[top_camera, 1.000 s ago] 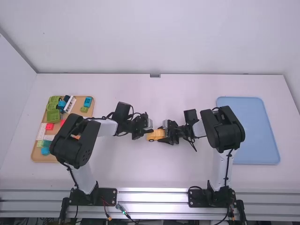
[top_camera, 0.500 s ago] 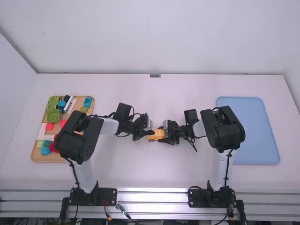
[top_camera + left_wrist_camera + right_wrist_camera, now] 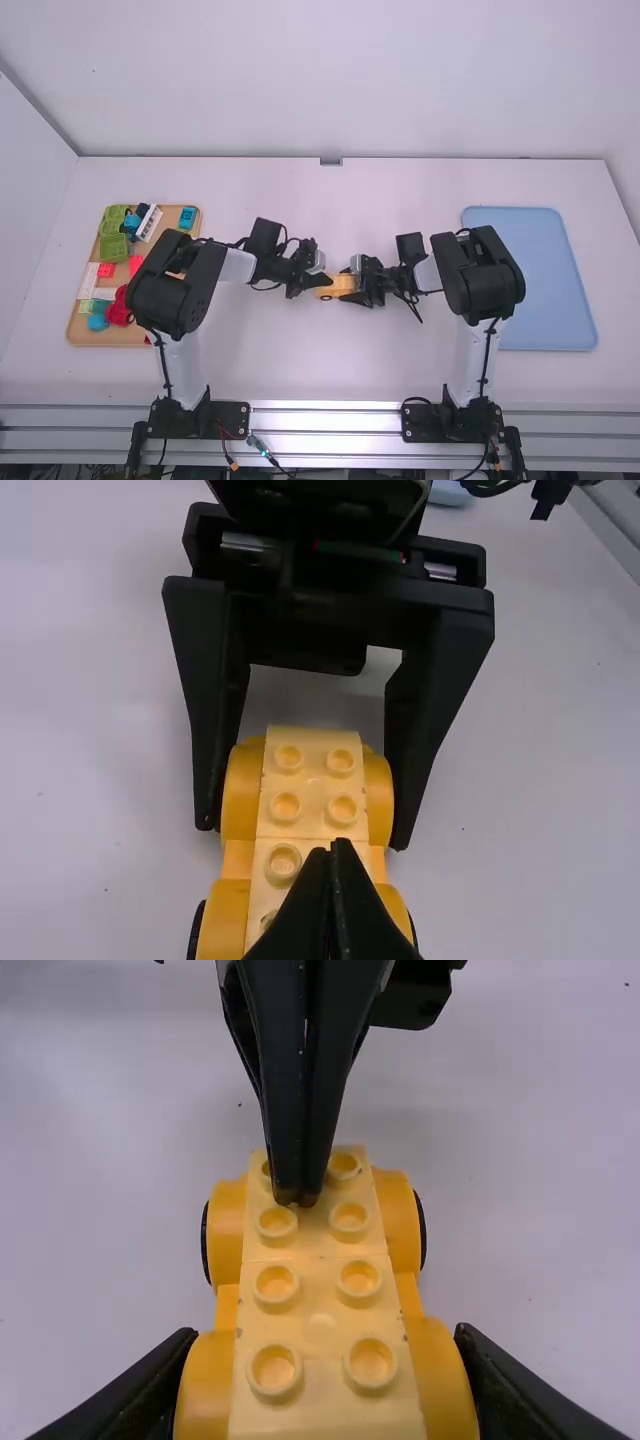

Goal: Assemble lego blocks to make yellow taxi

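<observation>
- The right gripper has its fingers one on each flank of the yellow car, grasping one end; this grip likely braces the body so that it cannot slide or twist.
- The left gripper is clenched on nothing, its tips together and set down on the studs of the studded top at the other end, probably to press that piece home; off-centre force there could tip the car.
- So the car lies partly between the right jaws and runs out beneath the left tips, its length in line with both.
- It sits upright, roughly midway between the left and right edges of the bench.
- Farther out, loose blocks fill much of the tan tray by the left edge; the blue tray lies near the right edge.
</observation>
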`<state>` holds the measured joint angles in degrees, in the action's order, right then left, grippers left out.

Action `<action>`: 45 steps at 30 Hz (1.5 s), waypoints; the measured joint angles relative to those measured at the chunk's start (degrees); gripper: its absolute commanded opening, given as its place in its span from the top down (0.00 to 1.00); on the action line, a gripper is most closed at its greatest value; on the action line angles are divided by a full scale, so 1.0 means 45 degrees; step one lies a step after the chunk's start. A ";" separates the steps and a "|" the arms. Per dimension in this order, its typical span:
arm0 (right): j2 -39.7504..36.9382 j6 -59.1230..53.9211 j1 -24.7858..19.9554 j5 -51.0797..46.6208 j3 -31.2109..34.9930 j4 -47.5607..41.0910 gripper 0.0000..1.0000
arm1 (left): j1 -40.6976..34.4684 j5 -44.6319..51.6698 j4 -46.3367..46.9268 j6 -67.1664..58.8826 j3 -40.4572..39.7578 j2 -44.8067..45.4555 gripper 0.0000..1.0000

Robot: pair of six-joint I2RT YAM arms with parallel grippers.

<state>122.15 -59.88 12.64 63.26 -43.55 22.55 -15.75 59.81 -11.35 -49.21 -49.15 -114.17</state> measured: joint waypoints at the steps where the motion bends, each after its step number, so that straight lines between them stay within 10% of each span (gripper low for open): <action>1: 0.0000 0.0005 0.0000 -0.0005 0.0000 0.0000 0.52 | 0.0000 -0.0010 0.0044 -0.0005 -0.0024 0.0005 0.98; 6: 0.0000 0.0160 0.0155 -0.0131 -0.0063 0.0053 0.52 | -0.0063 -0.1297 0.1569 -0.0005 -0.0374 0.0724 0.96; 9: 0.0000 0.0228 0.0189 -0.0189 -0.0155 0.0078 0.52 | -0.0078 -0.2268 0.2200 -0.0073 -0.0622 0.1307 0.69; 12: 0.0000 0.0369 0.0189 -0.0194 -0.0151 0.0219 0.51 | -0.0005 -0.3181 0.2681 0.0029 -0.1025 0.2089 0.66; 13: 0.0000 0.0578 0.0189 -0.0204 -0.0151 0.0466 0.51 | 0.0000 -0.3725 0.2817 0.0024 -0.1302 0.2618 0.52; 14: 0.0000 0.0767 0.0189 -0.0228 -0.0151 0.0699 0.49 | 0.0000 -0.4226 0.2895 0.0039 -0.1598 0.3060 0.00; 19: 0.0005 0.1112 0.0189 -0.0325 -0.0151 0.0855 0.42 | 0.0005 -0.5853 0.2880 0.0427 -0.2103 0.3677 0.01; 27: 0.0019 0.1297 0.0189 -0.0826 -0.0646 -0.0505 0.03 | 0.0583 -0.8820 0.1996 0.4167 -0.2103 0.3682 0.01; 45: -0.1783 0.0151 0.0238 -0.4036 -0.2545 -0.8252 0.01 | 0.4022 -0.9564 0.5566 0.9355 -0.3905 0.3682 0.01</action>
<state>114.13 -59.20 13.72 45.10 -55.00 -14.59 2.35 16.78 13.69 -7.11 -66.72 -97.60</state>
